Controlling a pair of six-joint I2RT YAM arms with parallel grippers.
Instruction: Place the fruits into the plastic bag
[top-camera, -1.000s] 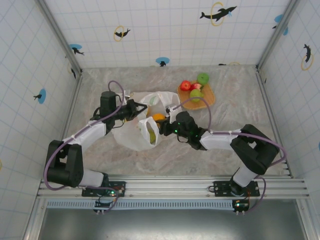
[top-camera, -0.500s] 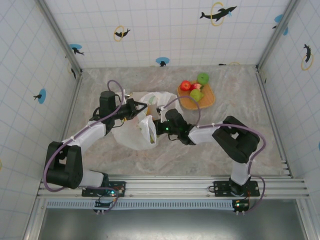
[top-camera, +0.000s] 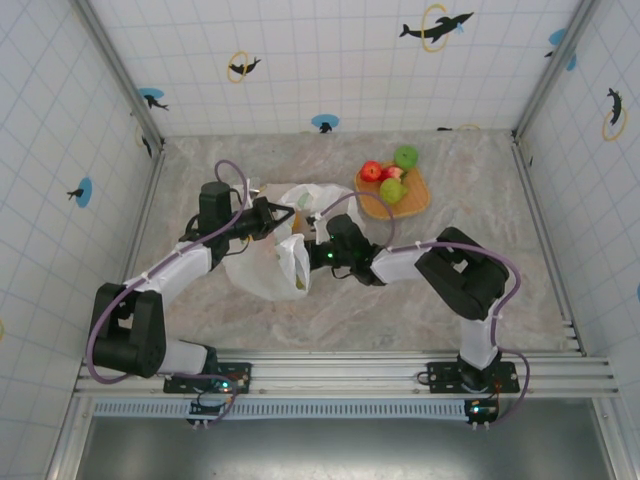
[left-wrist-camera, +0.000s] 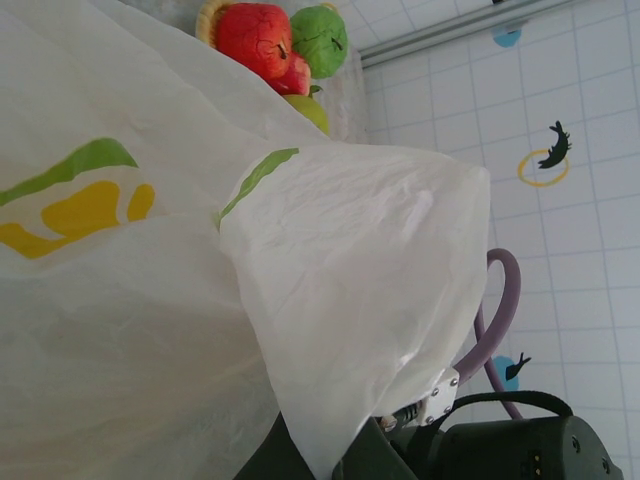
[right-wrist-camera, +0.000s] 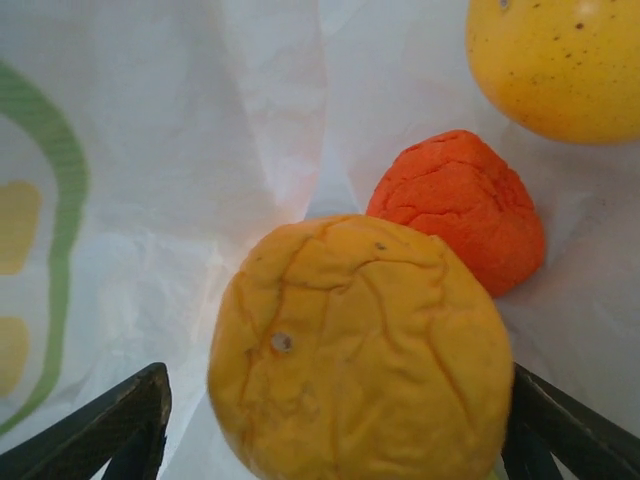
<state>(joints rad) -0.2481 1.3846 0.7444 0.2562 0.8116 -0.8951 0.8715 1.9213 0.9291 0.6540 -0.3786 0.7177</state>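
Observation:
The white plastic bag (top-camera: 262, 270) lies at mid-table, and my left gripper (top-camera: 275, 217) is shut on its upper rim, holding the mouth up. In the left wrist view the bag's film (left-wrist-camera: 350, 260) runs down into the pinched jaws of the left gripper (left-wrist-camera: 335, 460). My right gripper (top-camera: 308, 255) reaches into the bag's mouth. Inside, a yellow-orange orange (right-wrist-camera: 360, 350) sits between the open right gripper (right-wrist-camera: 335, 420), with a gap at the left finger. A darker orange (right-wrist-camera: 460, 210) and a yellow fruit (right-wrist-camera: 560, 60) lie beyond it on the bag's film (right-wrist-camera: 150, 150).
A flat tan tray (top-camera: 418, 200) at the back right carries a red apple (top-camera: 371, 171), a green apple (top-camera: 405, 157) and a green pear (top-camera: 391, 190). The same red apple (left-wrist-camera: 255, 35) and green apple (left-wrist-camera: 320, 40) show past the bag. Tiled walls enclose the table.
My right arm has pushed left, carrying the orange into the bag's mouth, and its jaws have widened off the fruit. The left gripper has held still on the bag.

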